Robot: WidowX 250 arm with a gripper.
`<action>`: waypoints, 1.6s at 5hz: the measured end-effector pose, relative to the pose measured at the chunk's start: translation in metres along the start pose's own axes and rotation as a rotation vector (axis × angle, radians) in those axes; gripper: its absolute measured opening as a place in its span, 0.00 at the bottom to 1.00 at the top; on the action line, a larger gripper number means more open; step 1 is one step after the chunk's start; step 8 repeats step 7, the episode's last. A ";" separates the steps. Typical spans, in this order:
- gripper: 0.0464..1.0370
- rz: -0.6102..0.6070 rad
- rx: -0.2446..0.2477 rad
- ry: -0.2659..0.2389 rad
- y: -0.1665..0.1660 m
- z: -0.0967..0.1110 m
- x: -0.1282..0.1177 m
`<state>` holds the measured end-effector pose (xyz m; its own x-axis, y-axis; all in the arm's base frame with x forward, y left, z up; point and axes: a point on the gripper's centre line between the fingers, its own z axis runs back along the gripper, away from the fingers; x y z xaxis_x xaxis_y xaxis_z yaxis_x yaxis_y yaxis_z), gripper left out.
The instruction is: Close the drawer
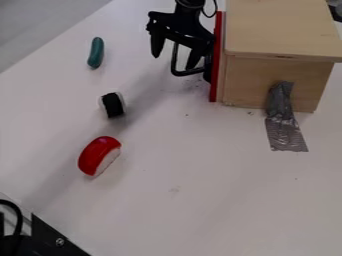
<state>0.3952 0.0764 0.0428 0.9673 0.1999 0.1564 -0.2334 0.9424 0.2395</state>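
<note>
The black gripper (173, 62) hangs at the top of the work surface beside the drawer (214, 85), its two fingers spread apart near the black handle (184, 74); contact with the handle cannot be confirmed. The drawer's red front stands upright close along the side of the wooden box (267, 77), which has grey tape (286, 132) running down onto the white table (194, 200).

The top edge cuts off the arm (190, 19) and the wooden drawer box (280, 30). A black fixture (50, 239) at lower left is cropped (its use unclear), and specks (250, 113) on the tabletop (180, 165) are too tiny to identify.
</note>
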 end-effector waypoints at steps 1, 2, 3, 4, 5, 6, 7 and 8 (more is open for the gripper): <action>0.96 -0.002 -0.002 -0.007 -0.005 0.000 0.009; 0.96 -0.002 -0.003 -0.011 -0.007 -0.001 0.014; 0.96 -0.003 -0.001 -0.006 -0.007 -0.001 0.017; 0.96 -0.002 0.005 -0.010 -0.007 -0.002 0.021; 0.96 0.026 0.029 -0.006 -0.002 -0.001 0.026; 0.96 0.070 0.032 0.020 0.009 0.003 0.027; 0.96 0.101 0.022 0.027 0.021 0.010 0.032; 0.96 0.101 0.022 0.027 0.021 0.010 0.032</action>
